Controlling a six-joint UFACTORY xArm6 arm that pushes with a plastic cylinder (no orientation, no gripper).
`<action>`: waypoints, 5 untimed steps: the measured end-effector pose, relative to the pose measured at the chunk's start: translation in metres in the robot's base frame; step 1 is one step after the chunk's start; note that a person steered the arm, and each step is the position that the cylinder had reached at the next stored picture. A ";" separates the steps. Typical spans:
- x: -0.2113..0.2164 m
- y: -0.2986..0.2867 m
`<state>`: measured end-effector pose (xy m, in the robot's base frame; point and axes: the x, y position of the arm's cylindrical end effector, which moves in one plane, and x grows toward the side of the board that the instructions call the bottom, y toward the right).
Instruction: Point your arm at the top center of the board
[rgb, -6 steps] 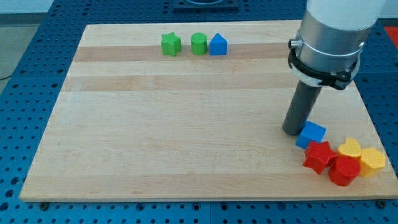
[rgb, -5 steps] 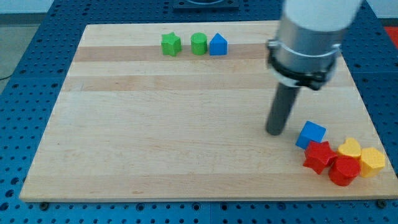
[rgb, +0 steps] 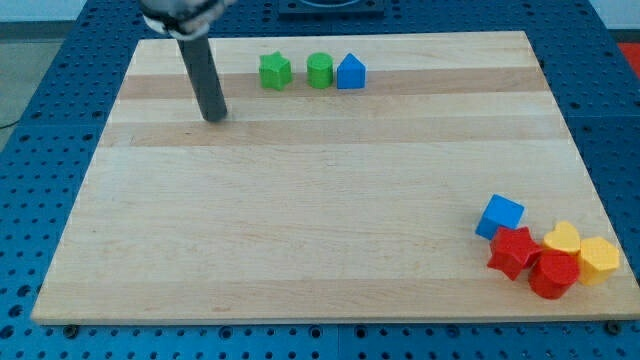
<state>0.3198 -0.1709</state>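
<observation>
I have no pincer on this rig, so nothing is open, shut or held; the arm ends in a stiff dark rod, and my tip is sweeping just over the board in its upper-left part. The task's thing is only a place, the middle of the board's top edge, and it lies to the view's right of my tip. No block needs taking hold of.

A row sits by that top edge: a green star-like block, a green cylinder and a blue house-shaped block, the last two touching. My tip is apart from them, to their left and slightly lower.

I judge these blocks small, light, hard and quick to slide on smooth wood, so a graze would shift them.

By the bottom-right corner cluster a blue cube, a red star, a second red block and two yellow blocks, well apart from my tip.
</observation>
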 end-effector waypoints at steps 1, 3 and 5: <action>-0.063 0.000; -0.105 0.091; -0.077 0.183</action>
